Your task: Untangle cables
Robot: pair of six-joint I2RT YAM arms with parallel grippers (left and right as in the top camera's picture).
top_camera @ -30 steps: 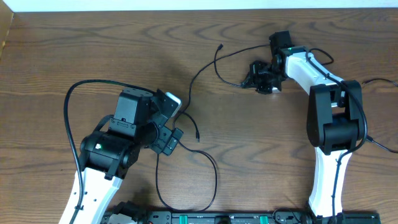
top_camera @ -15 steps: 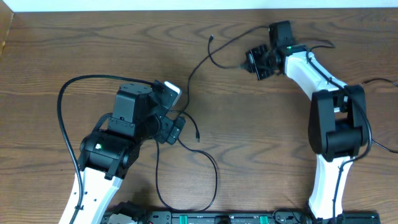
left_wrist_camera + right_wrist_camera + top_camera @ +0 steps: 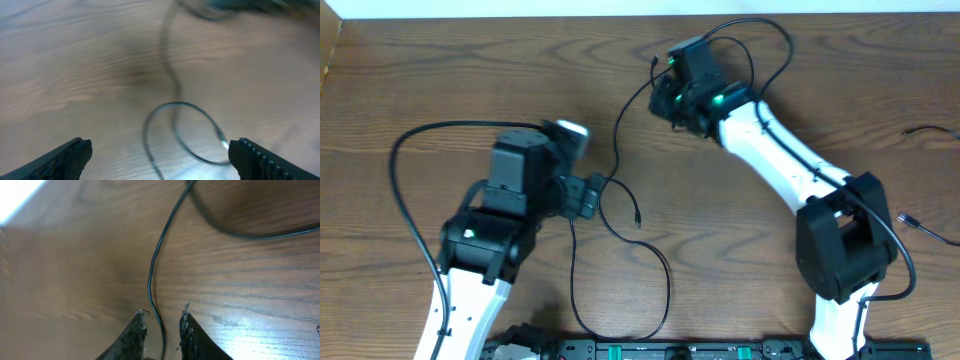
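A thin black cable runs from a plug end near the table's far edge, down past my left gripper, and on in a big loop to the front edge. My right gripper is at the far middle, with its fingers slightly open around this cable. My left gripper is open and empty. In the left wrist view its jaws hang wide above a small cable loop with a plug tip. No white cable is in view.
Another thin black cable and a small plug lie at the right edge. The arms' own thick black cables arc beside the left arm and above the right wrist. The arm bases stand at the front edge.
My right gripper has swung left along the far side of the table, bringing the cable with it. My left arm has shifted a little left and its jaws now show wide open.
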